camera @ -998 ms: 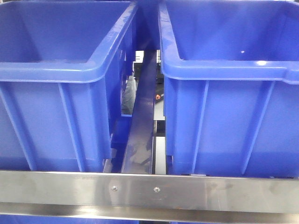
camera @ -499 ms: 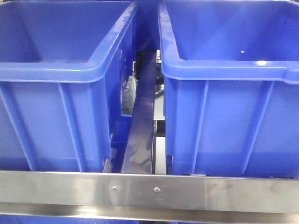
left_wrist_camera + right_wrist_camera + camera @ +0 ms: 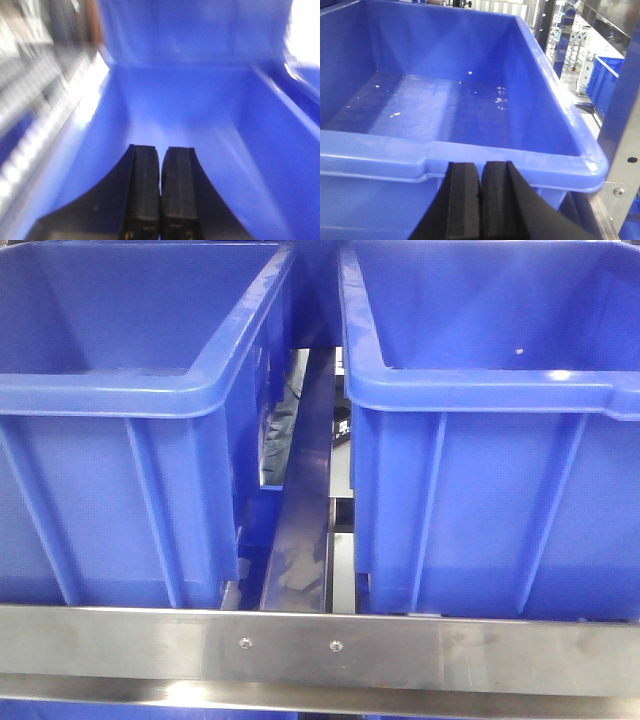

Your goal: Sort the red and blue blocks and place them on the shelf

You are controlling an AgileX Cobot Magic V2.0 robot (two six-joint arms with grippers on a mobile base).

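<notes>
The shelf's brushed steel front rail [image 3: 320, 650], fixed with two small screws [image 3: 290, 645], runs across the bottom of the front view. Directly behind the rail, two large blue bins stand side by side on the shelf: the left bin [image 3: 120, 400] and the right bin [image 3: 500, 390], with a narrow gap between them. A dark metal divider [image 3: 305, 510] runs back through that gap, away from the rail. Neither the red nor the blue block shows in any view.

In the left wrist view, the left end effector [image 3: 161, 190] has its two black fingers pressed together with nothing between them, over the blue floor of a bin [image 3: 190, 115]; the picture is blurred. In the right wrist view, the right end effector [image 3: 480, 200] is likewise closed and empty, just outside the near rim of a bin [image 3: 470, 155] whose floor carries white specks [image 3: 500, 100]. A steel upright [image 3: 622, 150] stands at right, more blue crates [image 3: 602, 75] beyond.
</notes>
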